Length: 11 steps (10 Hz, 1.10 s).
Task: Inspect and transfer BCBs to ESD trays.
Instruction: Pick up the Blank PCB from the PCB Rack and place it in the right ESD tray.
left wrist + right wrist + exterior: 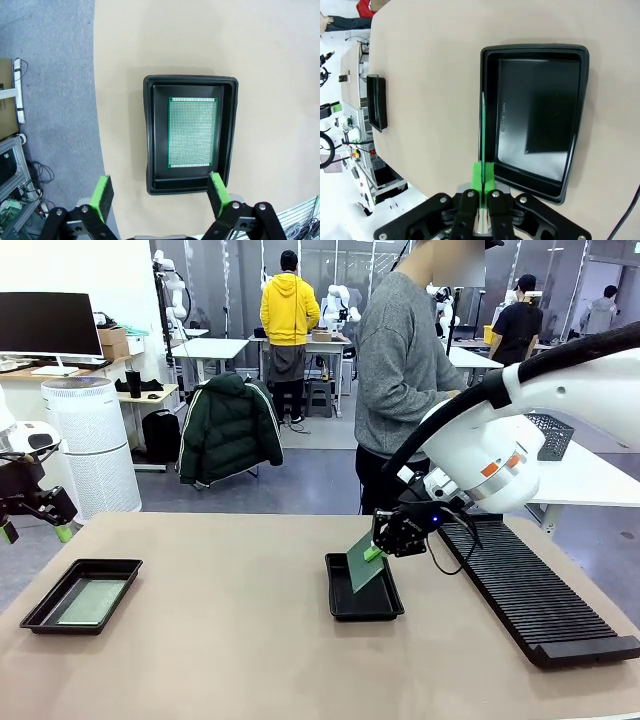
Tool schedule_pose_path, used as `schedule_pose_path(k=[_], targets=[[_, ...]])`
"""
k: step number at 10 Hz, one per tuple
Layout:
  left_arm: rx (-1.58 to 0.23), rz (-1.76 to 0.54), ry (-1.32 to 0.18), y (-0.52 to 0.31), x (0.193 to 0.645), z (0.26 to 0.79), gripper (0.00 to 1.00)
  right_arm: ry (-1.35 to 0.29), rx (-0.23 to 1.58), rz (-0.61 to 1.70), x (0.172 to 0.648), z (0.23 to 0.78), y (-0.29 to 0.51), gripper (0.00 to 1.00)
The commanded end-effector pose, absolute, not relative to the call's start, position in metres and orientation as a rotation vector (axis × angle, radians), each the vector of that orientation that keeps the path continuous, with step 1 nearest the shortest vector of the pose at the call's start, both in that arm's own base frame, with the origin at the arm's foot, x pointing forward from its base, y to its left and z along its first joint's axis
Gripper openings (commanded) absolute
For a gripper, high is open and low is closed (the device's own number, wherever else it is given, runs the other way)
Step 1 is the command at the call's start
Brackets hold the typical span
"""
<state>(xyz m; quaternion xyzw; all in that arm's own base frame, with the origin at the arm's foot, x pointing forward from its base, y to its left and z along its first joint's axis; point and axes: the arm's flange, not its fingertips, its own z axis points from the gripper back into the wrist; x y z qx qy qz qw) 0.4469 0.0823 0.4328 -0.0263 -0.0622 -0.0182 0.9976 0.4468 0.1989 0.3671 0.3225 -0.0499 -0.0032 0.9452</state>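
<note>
Black plastic is framing the left ESD tray [45, 602], which is sitting near the table's [220, 660] left front edge with a pale-faced BCB [92, 602] lying flat on its floor. In the left wrist view this board [192, 132] is resting toward the tray's [150, 135] right wall, leaving bare floor along the other side. The left gripper [35, 520] is hovering at the picture's left edge, partly cut off, off the table's side; its green pads [102, 196] are standing wide apart with nothing between them, higher than the tray.

Open beige tabletop is stretching between the two trays, which are well apart. The second ESD tray [365, 612] is lying just right of the middle. The right gripper [378, 545] is pinching the upper edge of a second BCB [362, 562], which is hanging tilted with its lower edge down inside this tray; whether it is touching the floor is hard to tell. In the right wrist view the board [483, 130] is showing edge-on as a thin green line over the tray's [535, 50] left wall, and the fingers [477, 175] are closed tight on it.

A long black ribbed rack [530, 600] is running along the right side, its far end hidden behind the right arm. A person [400, 370] is standing at the far side, hands hidden by the arm.
</note>
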Motion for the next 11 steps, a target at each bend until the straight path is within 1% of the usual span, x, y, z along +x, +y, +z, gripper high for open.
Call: schedule_pose_path(k=[1, 11], targets=[[-0.051, -0.038, -0.132, 0.083, 0.446, 0.431, 1.00, -0.128, 0.672, -0.031, 0.454, 0.354, 0.212, 0.02], [-0.051, -0.038, -0.132, 0.083, 0.446, 0.431, 1.00, -0.065, 0.617, -0.030, 0.470, 0.326, 0.226, 0.02]])
